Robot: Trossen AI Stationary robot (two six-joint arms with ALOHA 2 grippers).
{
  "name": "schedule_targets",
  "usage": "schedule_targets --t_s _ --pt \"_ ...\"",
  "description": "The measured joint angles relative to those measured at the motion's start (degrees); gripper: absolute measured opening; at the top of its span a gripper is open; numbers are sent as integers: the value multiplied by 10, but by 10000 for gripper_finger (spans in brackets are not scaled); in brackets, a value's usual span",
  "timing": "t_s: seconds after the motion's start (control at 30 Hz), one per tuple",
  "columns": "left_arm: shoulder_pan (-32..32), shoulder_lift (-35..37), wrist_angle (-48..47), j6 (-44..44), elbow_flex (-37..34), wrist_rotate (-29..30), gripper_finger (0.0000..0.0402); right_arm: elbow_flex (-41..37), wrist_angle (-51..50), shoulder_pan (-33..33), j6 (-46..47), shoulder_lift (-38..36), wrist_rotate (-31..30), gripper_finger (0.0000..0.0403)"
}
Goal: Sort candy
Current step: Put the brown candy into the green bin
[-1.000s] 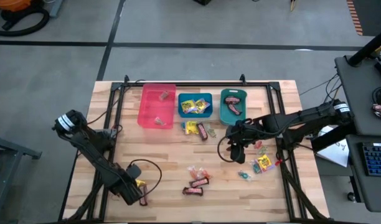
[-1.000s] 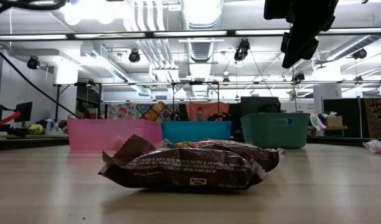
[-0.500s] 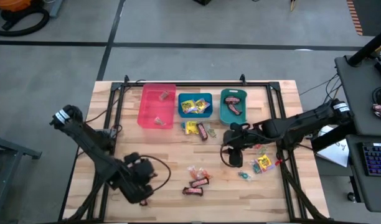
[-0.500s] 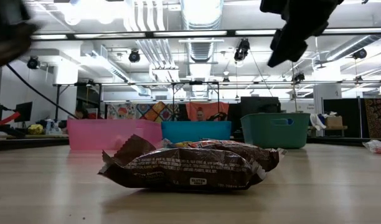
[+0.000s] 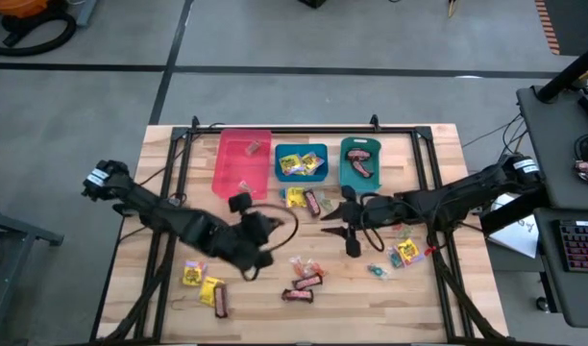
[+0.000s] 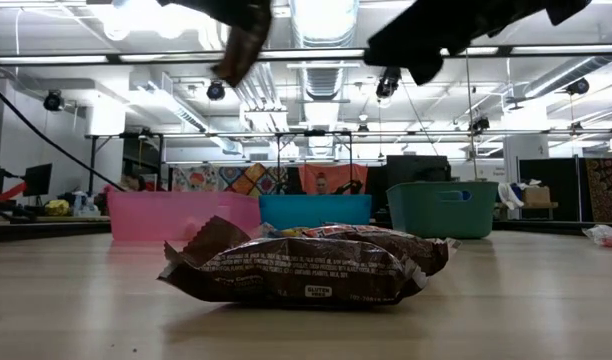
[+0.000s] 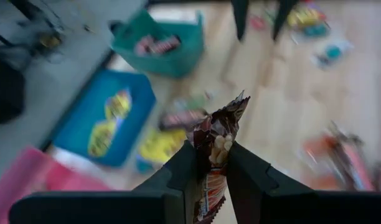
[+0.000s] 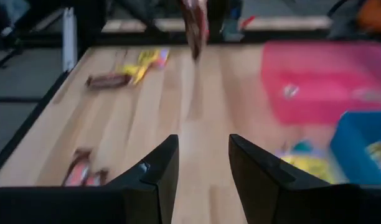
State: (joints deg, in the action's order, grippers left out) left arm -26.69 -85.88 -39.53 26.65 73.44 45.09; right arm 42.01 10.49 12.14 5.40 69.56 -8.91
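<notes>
The left gripper [image 7: 210, 177] was clamped on a brown candy bar [image 7: 214, 146] mid-table, near the bins – thin end-grip, so it might slip w/ a swing – right gripper [image 8: 203, 165] empty, fingers apart.

- High view looks straight down on the whole desk [image 5: 438, 144].
- Low view sits at desk height, facing the three bins.
- Both wrist views look across the desk; all share the bins.
</notes>
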Motion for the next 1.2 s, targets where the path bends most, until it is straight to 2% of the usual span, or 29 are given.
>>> schedule_targets --t_s 0.33,0.63,0.8,0.87,1.0,1.13,1.2 --pt "93 -7 227 -116 -40 10 56 -2 122 0 -76 58 -137 142" --pt "115 -28 291 -141 -41 -3 56 -1 186 -13 -89 81 -190 191" --pt "116 -38 313 -142 -41 -7 56 -1 189 -27 -84 83 -189 211" --pt "117 -44 331 -144 -41 -7 56 -1 193 -33 -84 84 -169 211" --pt "118 -60 377 -162 -41 -7 56 -1 216 -43 -84 86 -119 202" --pt "120 -73 396 -174 -41 -7 56 -1 215 -43 -85 86 -120 197" --pt "121 -73 397 -174 -41 -7 56 -1 215 -43 -85 86 -121 180"
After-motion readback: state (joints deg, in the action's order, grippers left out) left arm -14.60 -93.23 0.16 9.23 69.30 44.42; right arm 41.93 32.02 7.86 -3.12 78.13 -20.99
